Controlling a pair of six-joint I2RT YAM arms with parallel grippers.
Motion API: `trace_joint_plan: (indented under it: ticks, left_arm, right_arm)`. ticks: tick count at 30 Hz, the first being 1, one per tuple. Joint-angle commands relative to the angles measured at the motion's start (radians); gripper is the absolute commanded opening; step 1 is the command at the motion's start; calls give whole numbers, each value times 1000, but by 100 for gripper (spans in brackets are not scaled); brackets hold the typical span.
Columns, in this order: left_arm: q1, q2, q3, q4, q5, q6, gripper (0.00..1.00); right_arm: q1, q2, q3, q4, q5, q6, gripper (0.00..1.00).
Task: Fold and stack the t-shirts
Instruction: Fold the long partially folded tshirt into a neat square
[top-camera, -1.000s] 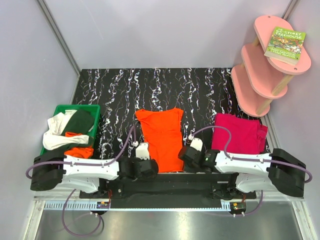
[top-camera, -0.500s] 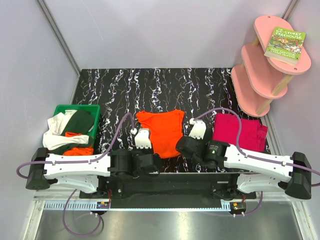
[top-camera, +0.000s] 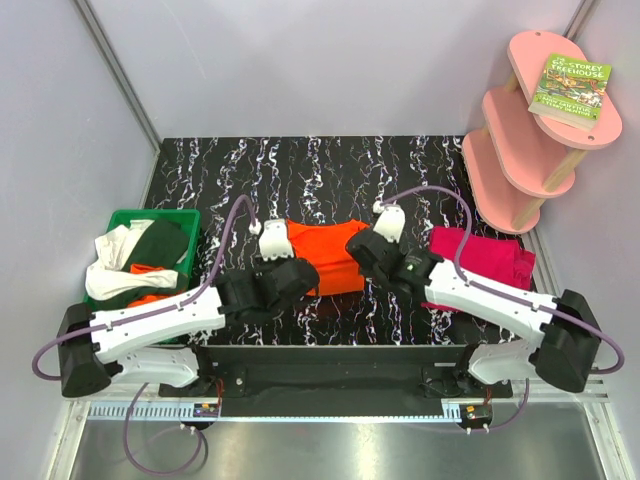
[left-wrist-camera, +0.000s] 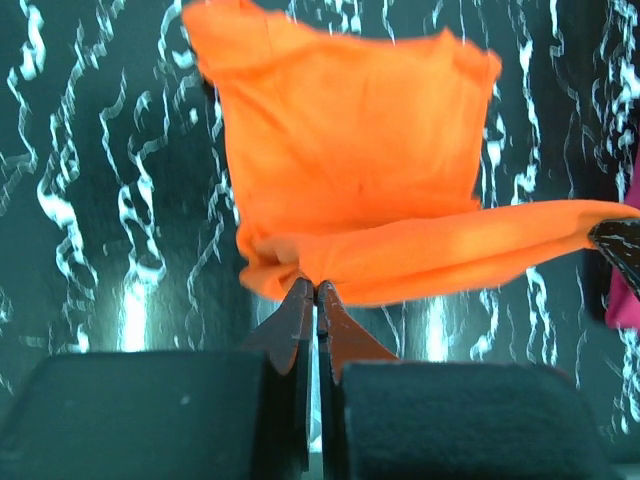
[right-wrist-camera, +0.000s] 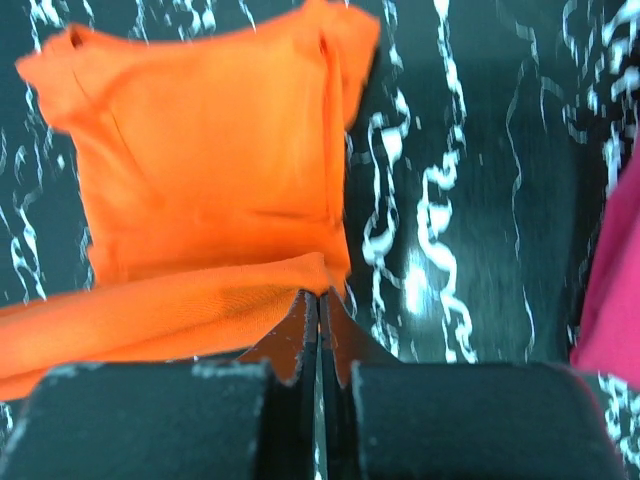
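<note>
Left wrist view: I pinch the hem of the orange t-shirt (left-wrist-camera: 350, 150) in the left end effector (left-wrist-camera: 316, 292) and right end effector (right-wrist-camera: 320, 297); its length runs straight ahead.

1. Top external: fixed, high above and behind the robot. It looks down and forward over the whole black marbled table (top-camera: 300, 160). This is the farthest view.
2. Left wrist: rides on the left wrist and looks forward along the left gripper (left-wrist-camera: 316, 292), which sits at bottom centre of frame. Close range, low over the table.
3. Right wrist: same arrangement behind the right gripper (right-wrist-camera: 320, 297), equally close.
4. Overlap: all three views take in the orange t-shirt (top-camera: 328, 258). Both wrist views catch the magenta t-shirt (right-wrist-camera: 612, 300) at their right edge. Only the top view holds the green bin (top-camera: 150, 214) and pink shelf (top-camera: 520, 150).
</note>
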Motion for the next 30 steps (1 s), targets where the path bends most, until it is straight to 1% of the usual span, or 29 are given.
trace_joint_plan:
  ticks: [1, 3, 7, 11, 17, 18, 22, 26, 30]
  left_arm:
    - [87, 34, 51, 79, -56, 194, 0]
    - [108, 61, 76, 98, -51, 235, 0]
    - [179, 163, 131, 101, -46, 269, 0]
    - [239, 239, 183, 117, -46, 313, 0]
    - [360, 298, 191, 252, 30, 415, 0]
    - [393, 303, 192, 288, 53, 425, 0]
    - [466, 340, 198, 366, 125, 479, 0]
    - [513, 398, 223, 398, 162, 490, 0]
    - [545, 435, 237, 418, 164, 482, 0]
  right_arm:
    - [-85, 65, 75, 50, 61, -148, 0]
    - [-106, 111, 110, 82, 50, -184, 0]
    - [-132, 197, 163, 145, 84, -261, 0]
    - [-192, 304, 234, 194, 53, -304, 0]
    - [-281, 419, 330, 240, -2, -330, 0]
    - [-290, 433, 343, 243, -9, -335, 0]
    - [-332, 516, 408, 254, -43, -349, 0]
    - [-358, 571, 459, 272, -68, -360, 0]
    - [-375, 622, 505, 295, -80, -386, 0]
